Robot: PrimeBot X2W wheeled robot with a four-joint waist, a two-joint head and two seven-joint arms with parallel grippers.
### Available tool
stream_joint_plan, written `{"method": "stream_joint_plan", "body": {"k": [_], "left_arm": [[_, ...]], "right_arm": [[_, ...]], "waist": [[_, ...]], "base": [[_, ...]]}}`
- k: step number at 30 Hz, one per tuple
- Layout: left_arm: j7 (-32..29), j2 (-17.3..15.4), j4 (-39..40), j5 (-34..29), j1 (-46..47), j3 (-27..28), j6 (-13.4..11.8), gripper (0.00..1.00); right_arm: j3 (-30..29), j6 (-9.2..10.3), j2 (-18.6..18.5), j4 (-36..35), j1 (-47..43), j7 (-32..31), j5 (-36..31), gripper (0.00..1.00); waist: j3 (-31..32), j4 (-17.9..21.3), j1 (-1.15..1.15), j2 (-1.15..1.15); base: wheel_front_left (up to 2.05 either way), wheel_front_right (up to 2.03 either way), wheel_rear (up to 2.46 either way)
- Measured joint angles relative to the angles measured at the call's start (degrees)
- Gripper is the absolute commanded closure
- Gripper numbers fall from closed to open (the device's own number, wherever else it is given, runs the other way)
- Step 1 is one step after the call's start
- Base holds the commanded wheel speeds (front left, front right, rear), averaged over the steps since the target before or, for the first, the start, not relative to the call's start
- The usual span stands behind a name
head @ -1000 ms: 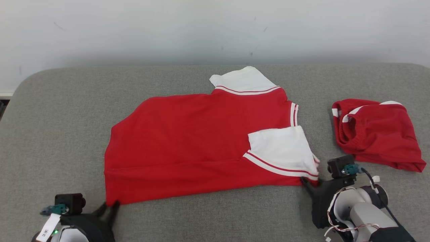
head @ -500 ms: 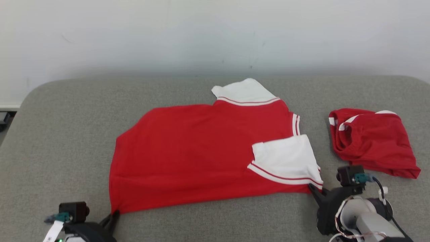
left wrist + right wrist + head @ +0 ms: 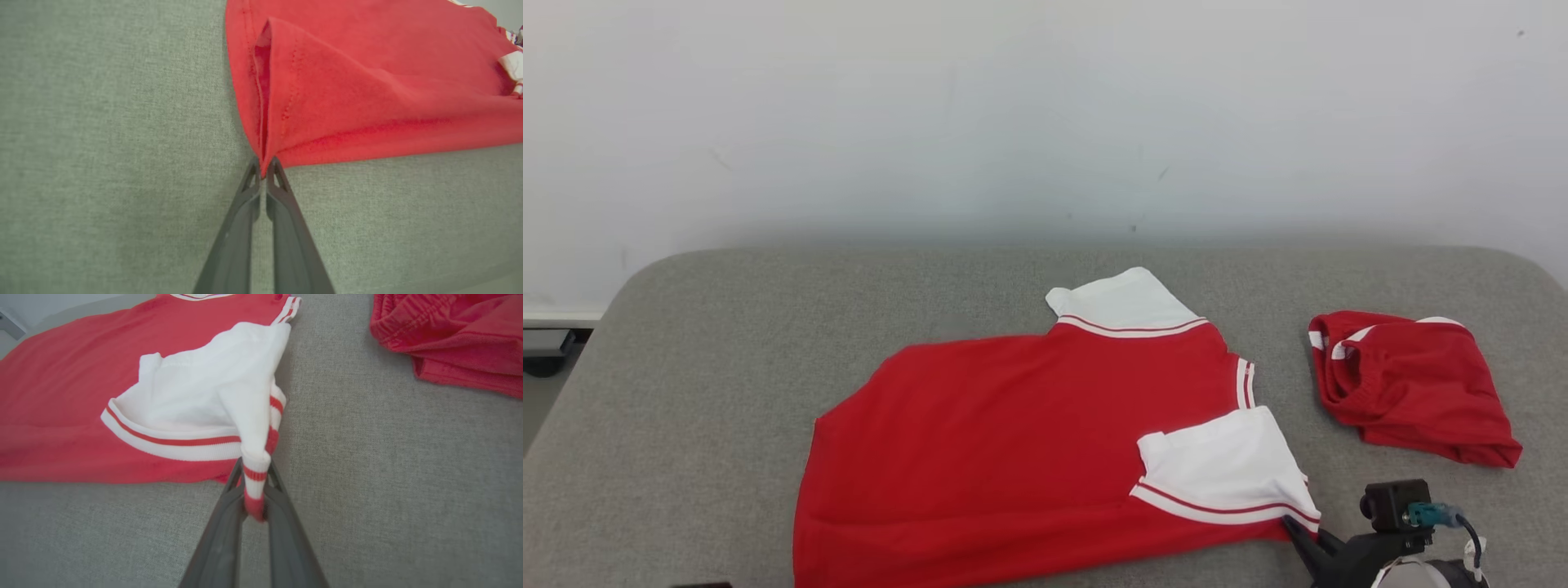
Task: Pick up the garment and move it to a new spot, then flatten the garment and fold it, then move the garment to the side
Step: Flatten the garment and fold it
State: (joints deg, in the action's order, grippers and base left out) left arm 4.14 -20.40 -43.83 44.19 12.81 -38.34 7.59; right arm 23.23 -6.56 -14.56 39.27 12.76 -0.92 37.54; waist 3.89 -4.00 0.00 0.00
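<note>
The garment (image 3: 1013,441) is a red shirt with white, red-striped sleeves, lying half folded on the grey cushioned surface (image 3: 727,343). In the left wrist view my left gripper (image 3: 264,169) is shut on the garment's (image 3: 347,90) near hem corner, which is lifted into a small peak. My right gripper (image 3: 253,473) is shut on the striped cuff of the near white sleeve (image 3: 204,396), pulling it up. In the head view the right gripper (image 3: 1298,531) shows at the bottom right, at the shirt's lower right corner.
A second red piece of clothing (image 3: 1409,384) lies bunched to the right of the shirt, also seen in the right wrist view (image 3: 449,330). A pale wall (image 3: 1045,114) stands behind the surface. Bare grey fabric stretches to the left of the shirt.
Both grippers have closed on the shirt's near corners. The head camera has tilted up, so the whole scene sits lower and the left gripper has left the picture.
</note>
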Motion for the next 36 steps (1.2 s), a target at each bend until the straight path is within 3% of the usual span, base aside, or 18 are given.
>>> {"method": "stream_joint_plan", "body": {"k": [14,24,36], "left_arm": [[-0.04,-0.62,3.67,0.81,-5.95,-0.89,-0.53,1.0],[-3.2,-1.51,6.56,1.33,-9.36,-1.56,-1.53,1.0],[-6.14,-1.44,9.24,3.55,-10.32,-1.53,-2.53,1.0]], "right_arm": [[-1.49,0.14,-2.09,-6.65,-11.25,0.24,2.47,1.0],[-2.89,2.56,-3.87,-11.79,-17.37,-0.4,3.77,1.0],[-2.78,5.35,-4.95,-15.36,-18.47,-3.72,3.99,1.0]], "waist": [[2.72,1.16,0.0,0.0],[2.93,1.68,0.0,0.0],[2.64,1.34,0.0,0.0]], "base": [[0.0,0.0,0.0],[0.0,0.0,0.0],[0.0,0.0,0.0]]}}
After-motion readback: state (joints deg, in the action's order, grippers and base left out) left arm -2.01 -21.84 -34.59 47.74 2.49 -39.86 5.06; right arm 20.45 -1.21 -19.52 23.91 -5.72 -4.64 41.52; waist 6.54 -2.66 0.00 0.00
